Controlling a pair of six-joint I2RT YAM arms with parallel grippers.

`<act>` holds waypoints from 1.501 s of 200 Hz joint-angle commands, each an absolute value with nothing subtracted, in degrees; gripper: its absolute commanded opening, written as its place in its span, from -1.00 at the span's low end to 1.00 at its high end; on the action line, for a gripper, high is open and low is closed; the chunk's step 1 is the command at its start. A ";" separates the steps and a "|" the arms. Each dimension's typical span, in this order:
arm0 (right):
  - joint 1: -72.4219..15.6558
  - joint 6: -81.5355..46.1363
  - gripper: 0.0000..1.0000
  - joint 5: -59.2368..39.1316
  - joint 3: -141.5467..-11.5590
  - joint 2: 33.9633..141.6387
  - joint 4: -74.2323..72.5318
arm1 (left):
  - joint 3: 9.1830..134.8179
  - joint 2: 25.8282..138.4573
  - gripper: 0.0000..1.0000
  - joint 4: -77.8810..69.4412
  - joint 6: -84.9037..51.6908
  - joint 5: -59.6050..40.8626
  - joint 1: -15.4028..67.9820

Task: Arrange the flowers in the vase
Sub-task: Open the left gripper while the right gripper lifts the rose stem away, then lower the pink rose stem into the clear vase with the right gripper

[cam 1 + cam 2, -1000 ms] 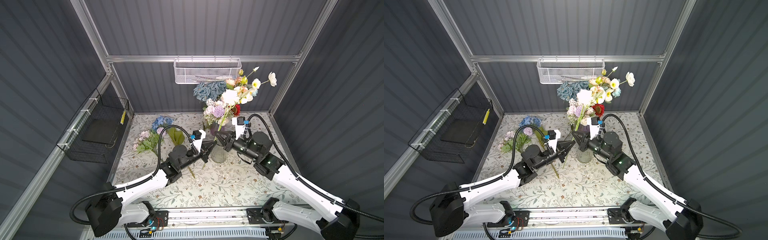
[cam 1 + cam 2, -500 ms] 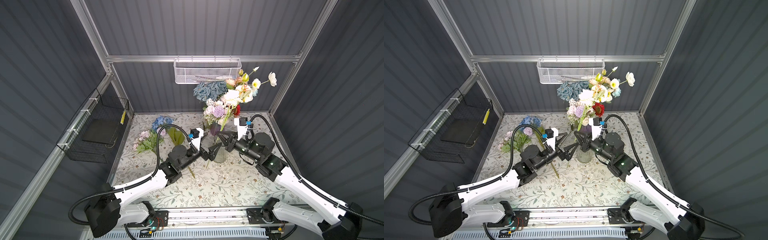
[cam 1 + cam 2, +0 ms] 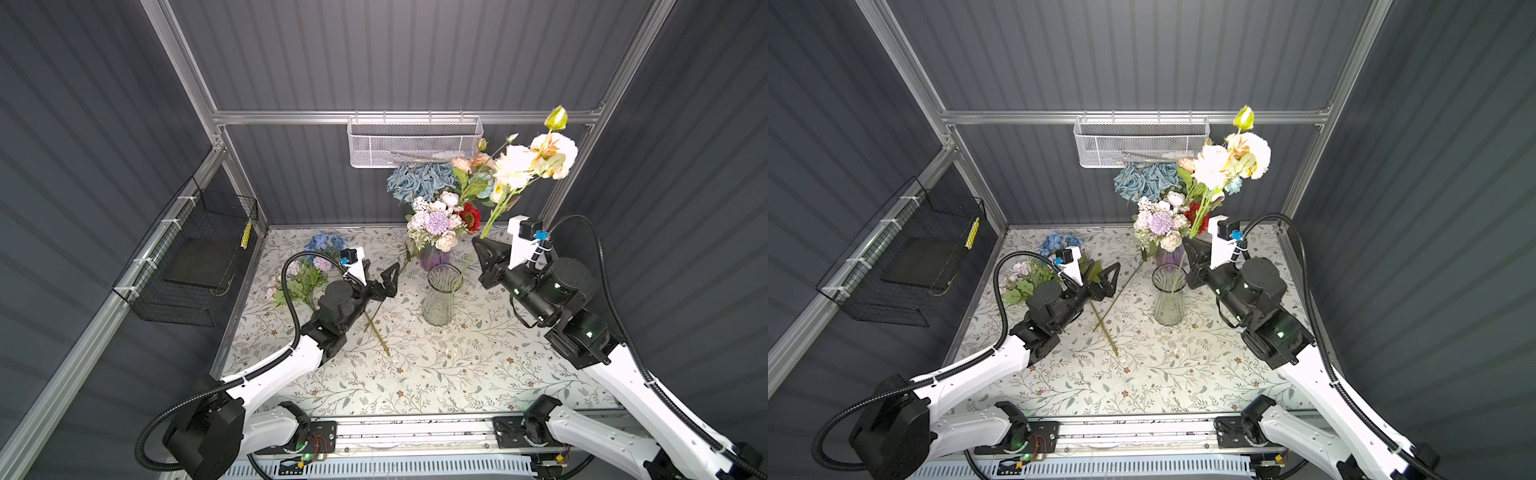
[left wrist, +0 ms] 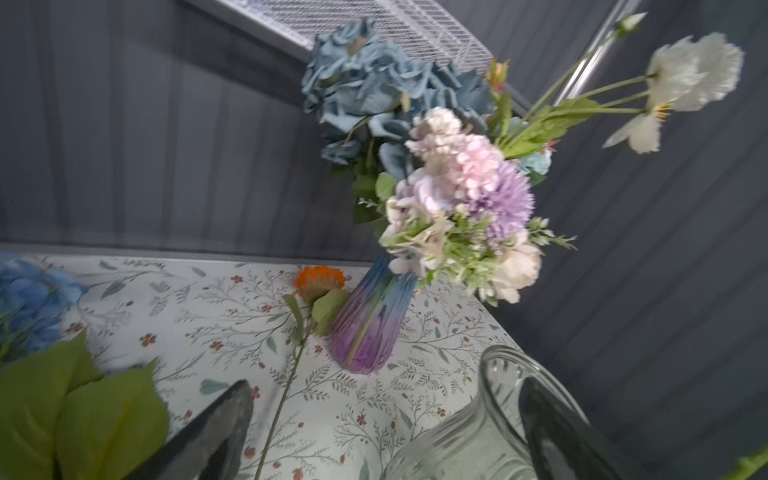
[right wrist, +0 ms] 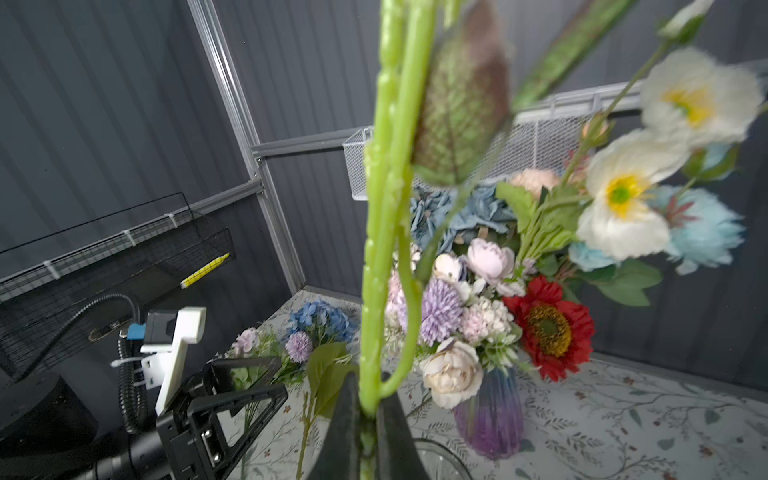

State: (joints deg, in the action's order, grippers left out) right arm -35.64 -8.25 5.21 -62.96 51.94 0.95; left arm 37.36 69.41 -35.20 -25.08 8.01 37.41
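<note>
A clear glass vase [image 3: 439, 296] [image 3: 1169, 300] stands mid-table. My right gripper [image 3: 484, 246] [image 5: 368, 415] is shut on the green stem of a cream and white flower spray [image 3: 536, 160] [image 3: 1229, 160]. It holds the spray slanted, just right of and above the vase, with the stem's lower end at the vase mouth. My left gripper [image 3: 384, 277] [image 4: 386, 390] stands open and empty, left of the vase. More flowers [image 3: 309, 266] lie at the back left. An orange flower [image 4: 319, 279] and loose stems [image 3: 1108, 332] lie beside the left gripper.
A purple vase [image 3: 434, 258] full of mixed blooms stands right behind the glass vase. On the back rail hangs a white mesh basket [image 3: 415, 141], and a black wire basket [image 3: 195, 262] is fixed to the left wall. The table has a floral cloth [image 3: 415, 365].
My left gripper has opened and pulled back to the left, away from the glass vase. My right gripper has moved right and up with the flower spray.
</note>
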 commanded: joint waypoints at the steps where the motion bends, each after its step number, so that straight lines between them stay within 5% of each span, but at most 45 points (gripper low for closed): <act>1: -35.58 -1.65 -1.00 8.33 -66.05 53.00 -0.72 | 36.66 70.17 1.00 -34.32 -28.23 8.65 37.46; 87: -35.45 4.95 -1.00 7.55 -65.49 61.89 -11.23 | 35.65 70.40 1.00 -32.63 -29.62 9.67 36.65; 217: -35.02 -11.13 -1.00 9.01 -39.44 63.81 -26.37 | 36.41 72.08 0.99 -31.31 -29.62 10.15 36.46; 300: -35.05 -10.90 -0.56 10.80 -35.42 66.92 -27.66 | 36.64 71.83 0.99 -30.10 -29.52 10.24 36.53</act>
State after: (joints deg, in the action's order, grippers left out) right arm -35.16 -10.59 9.61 -36.14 66.54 -27.03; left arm 36.29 71.83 -30.89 -29.21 9.30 36.91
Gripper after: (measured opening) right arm 0.188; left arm 0.998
